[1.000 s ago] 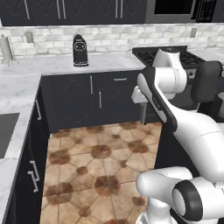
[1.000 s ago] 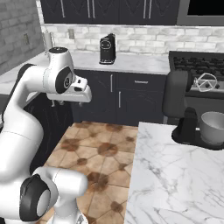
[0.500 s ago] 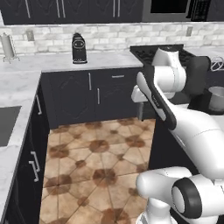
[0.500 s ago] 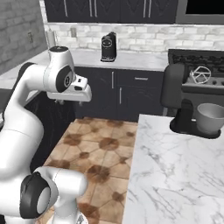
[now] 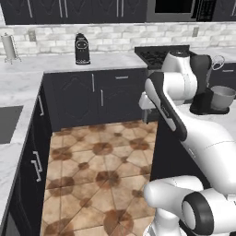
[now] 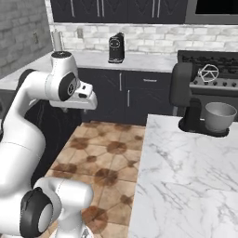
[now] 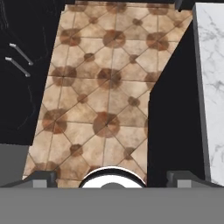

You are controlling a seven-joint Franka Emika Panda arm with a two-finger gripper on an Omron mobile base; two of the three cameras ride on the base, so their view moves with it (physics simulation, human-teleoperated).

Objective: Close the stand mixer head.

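while my arm is folded up beside the base, the claw [image 7: 112,177] hangs over the tiled floor [image 7: 100,100] and points down at it, its two fingertips [image 7: 41,177] set wide apart at the lower edge of the hand view with nothing between them, so i read it as released. in the right base view the hand [image 6: 79,98] sits out over the floor, well apart from the marble island [image 6: 186,186]. the stand mixer head [image 6: 181,83] is tilted up and back above the mixer's base, with the whisk [image 6: 208,73] lifted clear of the silver bowl [image 6: 219,116]. in the left base view the same head [image 5: 201,69] stands just behind my wrist. the coffee machine [image 5: 82,49] rests on the far counter [image 5: 55,62] by the stove [image 5: 161,53].
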